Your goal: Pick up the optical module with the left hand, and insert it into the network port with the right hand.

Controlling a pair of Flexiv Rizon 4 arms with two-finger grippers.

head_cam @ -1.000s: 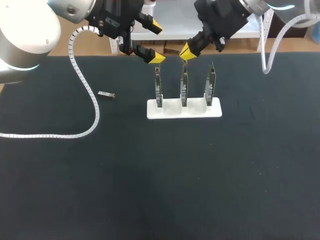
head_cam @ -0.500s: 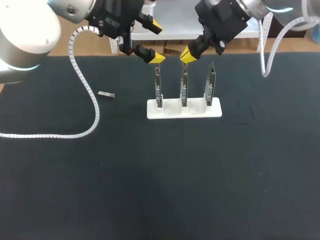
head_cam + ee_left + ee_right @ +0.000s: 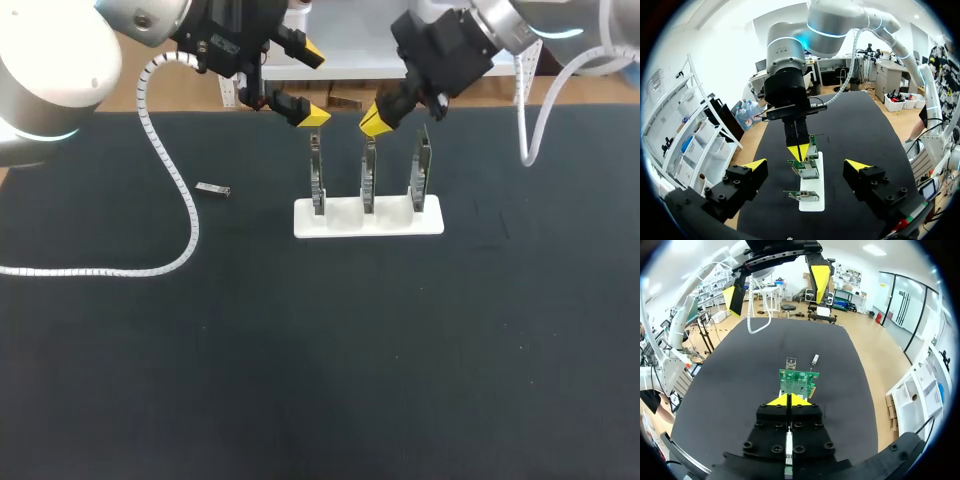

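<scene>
The optical module (image 3: pixel 213 189) is a small silver bar lying on the black table, left of the white stand (image 3: pixel 340 222); the right wrist view shows this module (image 3: pixel 814 359) beyond the boards. Three upright circuit boards (image 3: pixel 368 178) with network ports stand in the white stand. My left gripper (image 3: pixel 312 84) hangs open above the left board, holding nothing; in its own view the left gripper (image 3: pixel 806 165) frames the boards (image 3: pixel 807 170). My right gripper (image 3: pixel 374 118) is shut and empty, just over the middle board's top edge (image 3: pixel 798 381).
A white corrugated cable (image 3: pixel 170 200) from my left arm loops over the table's left side, passing close to the module. Another white cable (image 3: pixel 528 110) hangs from my right arm at the back right. The near half of the table is bare black mat (image 3: pixel 330 360).
My right gripper has come down a little towards the top of the middle board. The left arm and the module have not moved.
</scene>
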